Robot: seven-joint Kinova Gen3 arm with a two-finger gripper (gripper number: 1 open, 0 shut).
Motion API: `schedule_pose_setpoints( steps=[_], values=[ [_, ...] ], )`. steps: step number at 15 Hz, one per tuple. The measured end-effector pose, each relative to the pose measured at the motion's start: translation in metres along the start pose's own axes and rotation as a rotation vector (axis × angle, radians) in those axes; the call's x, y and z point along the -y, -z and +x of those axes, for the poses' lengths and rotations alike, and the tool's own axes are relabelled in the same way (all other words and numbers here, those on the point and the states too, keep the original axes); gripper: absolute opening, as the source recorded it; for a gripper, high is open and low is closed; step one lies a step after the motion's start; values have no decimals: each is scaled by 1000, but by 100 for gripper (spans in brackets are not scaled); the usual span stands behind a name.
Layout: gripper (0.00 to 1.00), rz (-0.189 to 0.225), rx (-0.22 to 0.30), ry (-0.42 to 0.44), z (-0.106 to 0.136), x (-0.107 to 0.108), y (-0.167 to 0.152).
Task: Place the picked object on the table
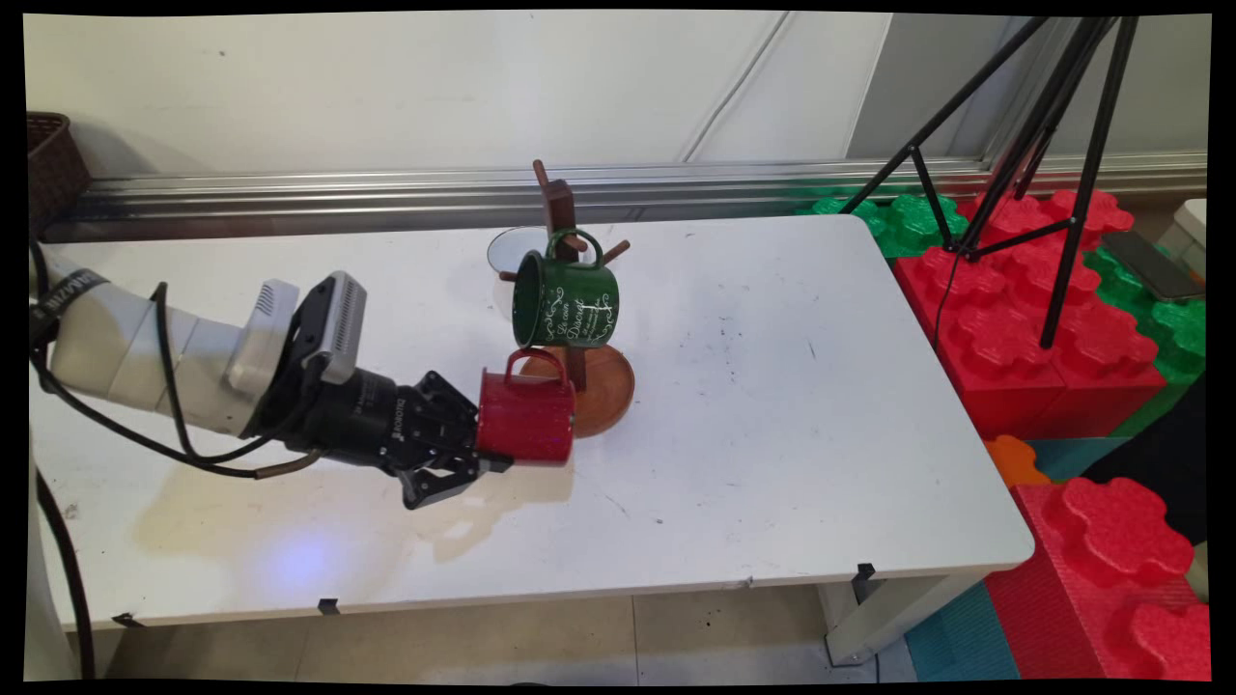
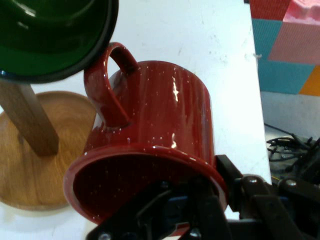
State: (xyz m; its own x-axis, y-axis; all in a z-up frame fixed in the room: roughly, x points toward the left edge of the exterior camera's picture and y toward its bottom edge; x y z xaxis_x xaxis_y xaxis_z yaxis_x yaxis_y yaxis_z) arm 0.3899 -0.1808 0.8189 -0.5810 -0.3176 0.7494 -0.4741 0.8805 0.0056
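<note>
My gripper (image 1: 480, 446) is shut on the rim of a red speckled mug (image 1: 526, 415), one finger inside it and one outside. The mug lies on its side in the air, handle (image 2: 107, 82) up, its mouth towards my hand. In the hand view the red mug (image 2: 160, 140) fills the middle. Just beyond it stands a wooden mug tree (image 1: 560, 208) on a round wooden base (image 1: 606, 391). A green mug (image 1: 567, 299) with white lettering hangs from a peg of the tree, above and behind the red one; the green mug (image 2: 50, 35) nearly touches the red handle.
The white table (image 1: 772, 434) carries a white cup (image 1: 505, 249) behind the tree. Red and green foam blocks (image 1: 1053, 319) and a black tripod (image 1: 1043, 145) stand off the right edge. A dark basket (image 1: 48, 164) sits at the far left.
</note>
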Motion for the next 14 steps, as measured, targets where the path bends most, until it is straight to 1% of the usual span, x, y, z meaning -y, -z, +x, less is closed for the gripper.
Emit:
schedule_pose_setpoints(
  steps=[9,14],
  values=[
    [0,-10,52,-33,-16,4,27],
    [0,-8,86,-56,-23,8,45]
  ],
)
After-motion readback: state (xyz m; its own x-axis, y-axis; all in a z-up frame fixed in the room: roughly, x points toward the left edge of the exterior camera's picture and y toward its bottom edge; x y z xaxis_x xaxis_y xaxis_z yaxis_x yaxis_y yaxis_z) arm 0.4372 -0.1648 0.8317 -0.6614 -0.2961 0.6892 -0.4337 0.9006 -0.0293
